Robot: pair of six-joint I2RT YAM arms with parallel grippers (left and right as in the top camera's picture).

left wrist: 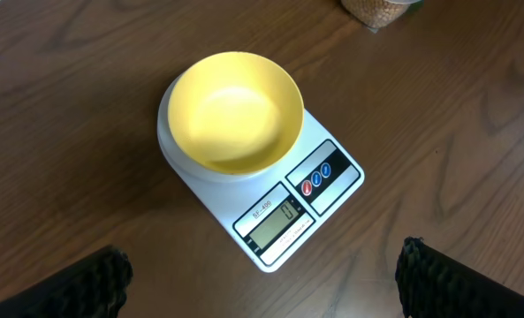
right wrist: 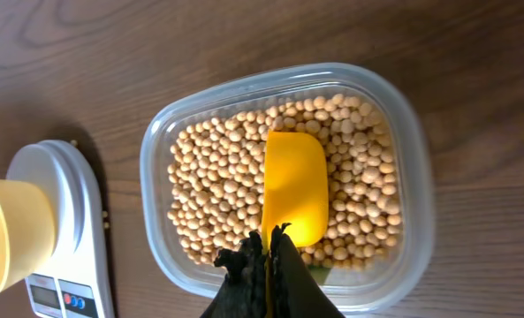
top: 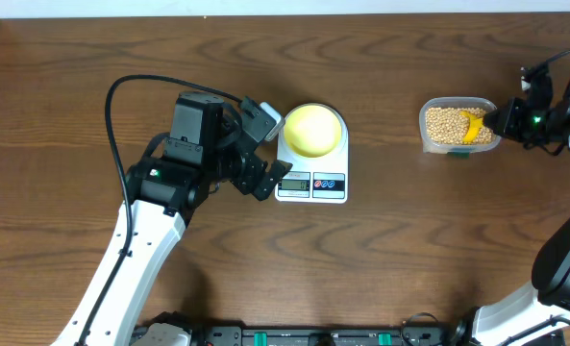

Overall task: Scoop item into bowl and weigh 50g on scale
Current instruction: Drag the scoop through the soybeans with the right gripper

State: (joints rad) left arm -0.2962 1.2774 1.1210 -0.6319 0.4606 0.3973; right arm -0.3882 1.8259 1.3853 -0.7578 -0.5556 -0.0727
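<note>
Black fingers of the right gripper (right wrist: pixel 266 256) sit closest, pinched tight on the handle of the bright yellow plastic scoop (right wrist: pixel 294 185); the scoop's flat front lies on top of the small round tan beans (right wrist: pixel 213 177) and seems to carry none; the beans fill the clear plastic box with rounded corners (right wrist: pixel 153 132); the small round pale-yellow bowl (left wrist: pixel 235 115) is empty and sits on the flat white kitchen scale (left wrist: pixel 345 177), off to the left of the box, well apart, with bare dark brown wooden table (top: pixel 390 240) between; in the overhead view the scoop's long side points that way; the right arm is nearer the beans; the left gripper (left wrist: pixel 266 287) hangs wide open by the scale, holding nothing; the scoop must rise over the box's rim first.
</note>
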